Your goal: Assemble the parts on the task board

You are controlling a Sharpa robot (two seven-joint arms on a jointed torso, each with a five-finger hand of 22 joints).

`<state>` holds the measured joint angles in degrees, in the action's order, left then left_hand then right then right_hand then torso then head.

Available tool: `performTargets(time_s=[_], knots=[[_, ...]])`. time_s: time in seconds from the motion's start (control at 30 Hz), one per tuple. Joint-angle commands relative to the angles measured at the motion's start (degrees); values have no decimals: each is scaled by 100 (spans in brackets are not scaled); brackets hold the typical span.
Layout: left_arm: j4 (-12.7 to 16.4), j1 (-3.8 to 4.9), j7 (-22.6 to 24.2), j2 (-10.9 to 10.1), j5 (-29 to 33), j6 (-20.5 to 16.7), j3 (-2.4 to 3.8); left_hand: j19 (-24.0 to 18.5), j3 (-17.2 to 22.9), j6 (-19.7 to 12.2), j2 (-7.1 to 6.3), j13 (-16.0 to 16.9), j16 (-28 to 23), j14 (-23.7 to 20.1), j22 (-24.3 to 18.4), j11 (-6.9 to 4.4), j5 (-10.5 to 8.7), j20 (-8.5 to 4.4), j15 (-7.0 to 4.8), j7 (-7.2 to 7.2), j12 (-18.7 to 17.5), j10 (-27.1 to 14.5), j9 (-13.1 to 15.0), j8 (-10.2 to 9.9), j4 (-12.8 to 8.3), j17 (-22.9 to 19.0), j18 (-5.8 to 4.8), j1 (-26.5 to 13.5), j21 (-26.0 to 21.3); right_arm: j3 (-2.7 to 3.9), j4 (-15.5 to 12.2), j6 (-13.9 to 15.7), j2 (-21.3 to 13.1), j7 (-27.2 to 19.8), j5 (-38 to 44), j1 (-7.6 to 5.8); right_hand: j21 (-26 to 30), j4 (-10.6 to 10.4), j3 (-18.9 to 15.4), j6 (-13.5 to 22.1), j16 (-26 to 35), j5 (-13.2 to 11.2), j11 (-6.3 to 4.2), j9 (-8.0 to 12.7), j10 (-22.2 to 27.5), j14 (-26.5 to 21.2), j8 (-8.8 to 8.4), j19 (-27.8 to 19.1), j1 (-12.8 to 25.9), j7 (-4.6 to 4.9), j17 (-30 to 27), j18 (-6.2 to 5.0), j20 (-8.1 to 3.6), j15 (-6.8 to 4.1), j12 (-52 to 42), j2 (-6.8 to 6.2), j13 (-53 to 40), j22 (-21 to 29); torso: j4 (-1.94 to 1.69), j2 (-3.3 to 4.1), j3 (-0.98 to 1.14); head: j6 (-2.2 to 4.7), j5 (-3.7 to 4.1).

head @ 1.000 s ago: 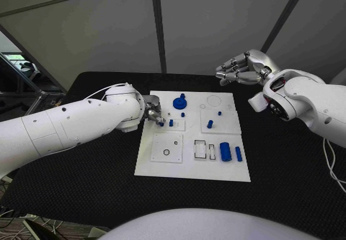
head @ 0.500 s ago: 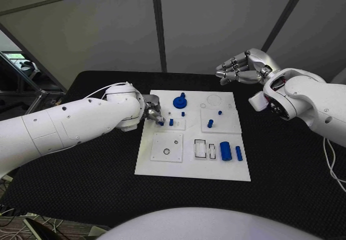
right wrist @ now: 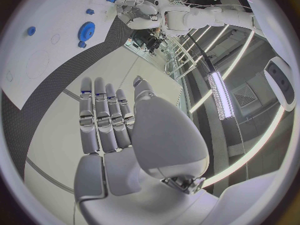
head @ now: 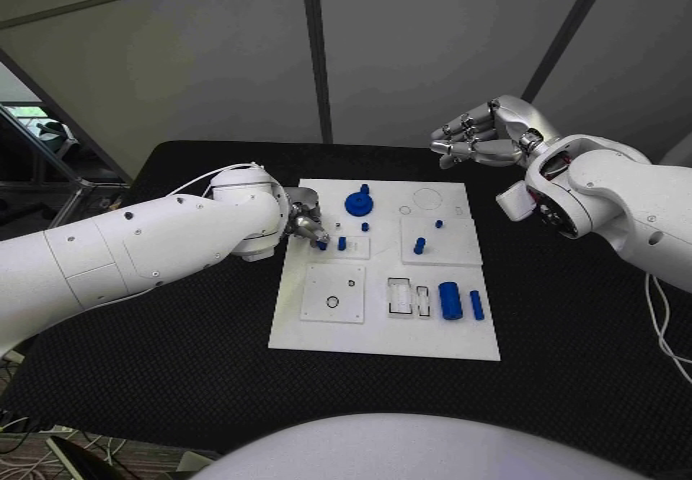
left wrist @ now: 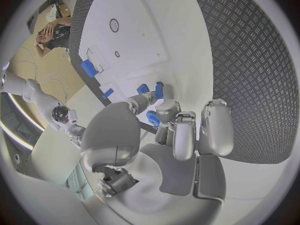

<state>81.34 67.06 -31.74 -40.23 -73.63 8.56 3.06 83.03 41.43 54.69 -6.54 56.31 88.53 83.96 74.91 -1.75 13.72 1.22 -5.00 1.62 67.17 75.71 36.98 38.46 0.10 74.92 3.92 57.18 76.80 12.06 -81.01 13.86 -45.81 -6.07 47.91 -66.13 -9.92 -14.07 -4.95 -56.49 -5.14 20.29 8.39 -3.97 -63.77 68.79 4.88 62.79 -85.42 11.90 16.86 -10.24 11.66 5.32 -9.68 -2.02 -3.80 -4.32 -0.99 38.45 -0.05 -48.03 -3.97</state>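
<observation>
The white task board (head: 382, 340) lies in the middle of the black table. On it are a blue gear (head: 359, 207), short blue pegs (head: 420, 246) and two blue cylinders (head: 450, 301). My left hand (head: 306, 228) hovers at the board's upper left corner and pinches a small blue part (left wrist: 152, 118) between thumb and fingers, just beside a standing blue peg (left wrist: 159, 90). My right hand (head: 483, 135) is raised beyond the board's far right corner, fingers apart and holding nothing. In the right wrist view that hand (right wrist: 119, 130) has its fingers extended, with the gear (right wrist: 86, 30) far off.
The board carries a square plate with a round hole (head: 333, 302) and rectangular slots (head: 402, 298) near the cylinders. Black mat (head: 173, 360) surrounds the board on all sides. Grey wall panels stand behind the table.
</observation>
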Motion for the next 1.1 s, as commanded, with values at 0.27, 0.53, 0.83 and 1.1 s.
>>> performTargets(time_s=[0.27,0.53,0.83,1.1], knots=[[-1,-61,20,49,67,203,-47,61,-363,148,17,63,20,554,585,-122,-15,-27,-60,-98,60,158,-57,16,-89,1339,-70,-233,37,3,-7,-39,1,-17,6,-9,29,5,-22,-3,31,32,-10,-8,46,18,-10,23,-23,7,-9,-30,4,9,-30,32,7,5,-5,-1,-4,-23,9],[-52,-60,21,58,67,175,-47,87,-826,234,117,147,23,555,625,-131,-21,-44,-69,-111,113,199,-118,-24,20,1343,-78,-244,61,3,-7,-54,4,-11,13,-9,29,5,-22,-3,31,32,-10,-8,46,18,-10,23,-23,7,-9,-30,4,9,-30,32,7,5,-3,-1,1,-33,-3],[-90,-59,19,65,67,222,-47,106,-1022,270,168,201,24,556,654,-135,-19,-47,-71,-117,145,225,-146,-46,69,1344,-87,-230,88,3,-7,-69,8,-9,14,-9,33,6,-23,-2,32,46,-9,-8,49,18,-10,26,-24,7,-12,-30,4,9,-31,33,7,7,-1,-3,1,-38,5],[-128,-57,18,73,67,213,-47,109,-1111,286,191,205,24,556,658,-137,-18,-48,-73,-119,145,228,-161,-60,94,1344,-87,-222,87,3,-6,-75,11,-6,15,-9,33,6,-23,-2,32,46,-9,-8,49,18,-10,26,-24,7,-12,-30,4,9,-31,33,7,7,-1,-2,-2,-34,11]])
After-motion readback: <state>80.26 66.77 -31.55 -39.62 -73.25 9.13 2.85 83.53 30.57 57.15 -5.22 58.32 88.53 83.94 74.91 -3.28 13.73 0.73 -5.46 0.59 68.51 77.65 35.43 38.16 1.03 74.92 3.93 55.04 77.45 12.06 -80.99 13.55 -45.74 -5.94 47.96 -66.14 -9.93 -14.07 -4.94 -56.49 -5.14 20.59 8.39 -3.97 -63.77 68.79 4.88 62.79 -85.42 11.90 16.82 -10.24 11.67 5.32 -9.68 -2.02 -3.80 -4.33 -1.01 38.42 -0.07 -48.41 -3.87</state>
